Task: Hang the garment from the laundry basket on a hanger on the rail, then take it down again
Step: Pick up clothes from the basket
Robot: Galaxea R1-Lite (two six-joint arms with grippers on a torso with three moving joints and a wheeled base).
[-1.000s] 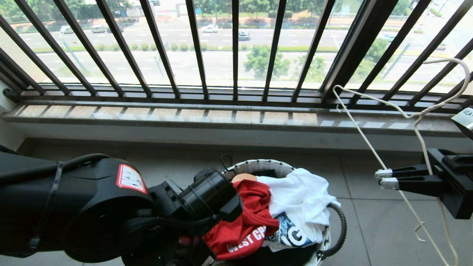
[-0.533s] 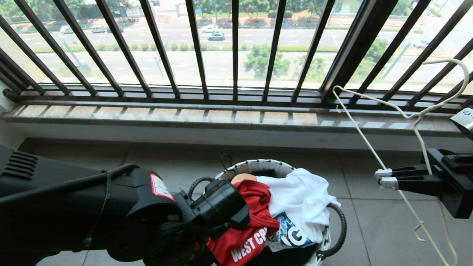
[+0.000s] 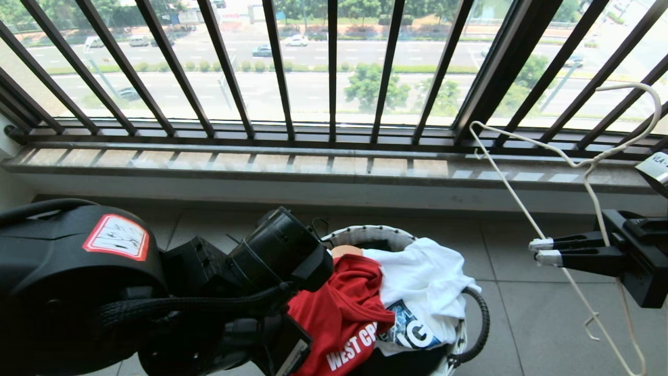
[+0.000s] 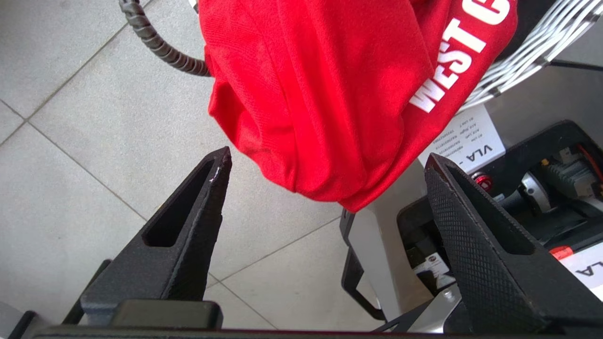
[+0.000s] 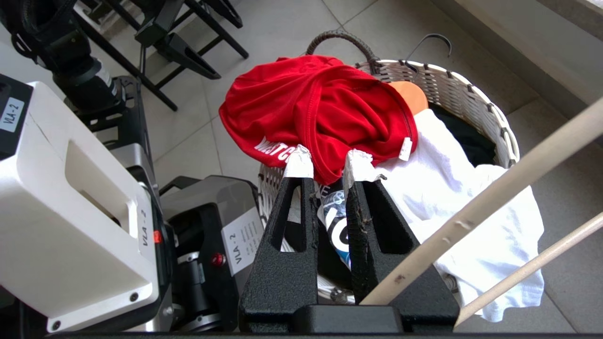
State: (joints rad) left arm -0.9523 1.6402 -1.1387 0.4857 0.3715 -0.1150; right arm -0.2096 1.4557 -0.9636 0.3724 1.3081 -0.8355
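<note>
left gripper (image 4: 325, 165) gaping wide, gripping nothing | garment (image 3: 339, 318) reading "WEST C", draping over laundry basket (image 3: 365, 232) | right gripper (image 3: 543, 251) pinching hanger (image 3: 522, 206)

The head camera is looking forward and down from above the laundry basket (image 3: 365, 234), taking in the floor tiles and, beyond the basket, the barred window (image 3: 334, 73) facing the street. The left wrist camera is sitting close beside the basket, pointing down past the red garment (image 4: 330, 94) draped over its rim. The right wrist camera is looking down at the basket from farther off. All three views are sharing the basket and the garment.
</note>
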